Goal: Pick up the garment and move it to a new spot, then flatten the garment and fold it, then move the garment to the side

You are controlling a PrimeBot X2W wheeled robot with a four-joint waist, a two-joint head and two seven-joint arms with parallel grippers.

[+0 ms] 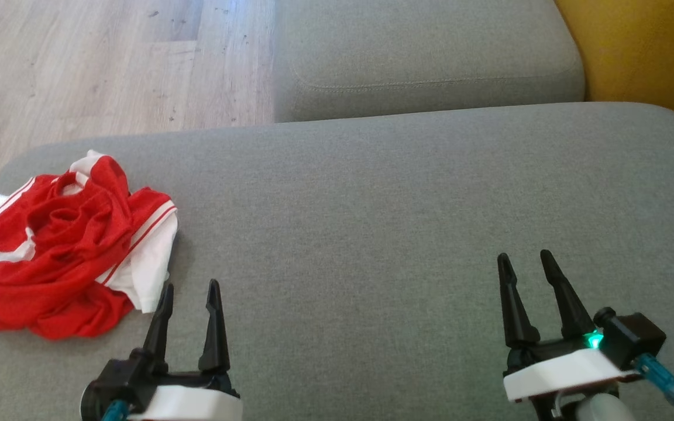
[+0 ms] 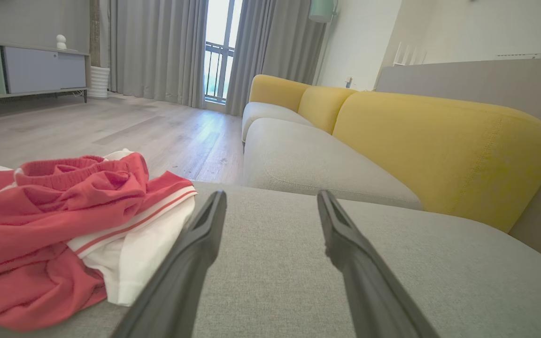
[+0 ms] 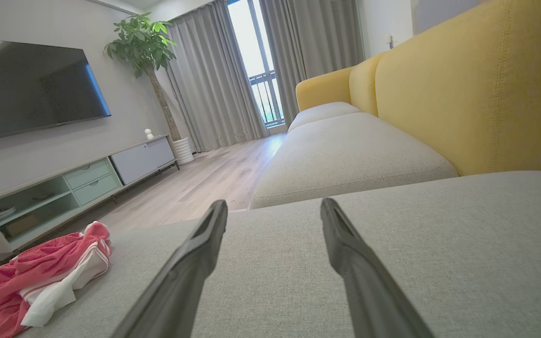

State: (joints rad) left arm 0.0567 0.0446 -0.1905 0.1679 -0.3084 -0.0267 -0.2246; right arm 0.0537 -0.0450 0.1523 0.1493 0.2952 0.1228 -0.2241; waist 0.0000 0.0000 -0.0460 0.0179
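While garment [image 1: 62,245] lies crumpled (red, white), left end effector [image 1: 191,284], right end effector [image 1: 523,255] both released

Ends in a left end effector [image 1: 191,283] and a right end effector [image 1: 525,255], each with two long matte black fingers [image 1: 215,333] tapering from a broad base to a narrow rounded tip. Seats each pair on a black bracket [image 1: 138,368] over a smooth white housing [image 1: 191,404], with a small green light [image 1: 594,339] at the right base beside a boxy black block [image 1: 638,336]. Carries a teal connector [image 1: 659,379] with a dark cable off that block, and a second teal connector [image 1: 116,411] low on the left unit.
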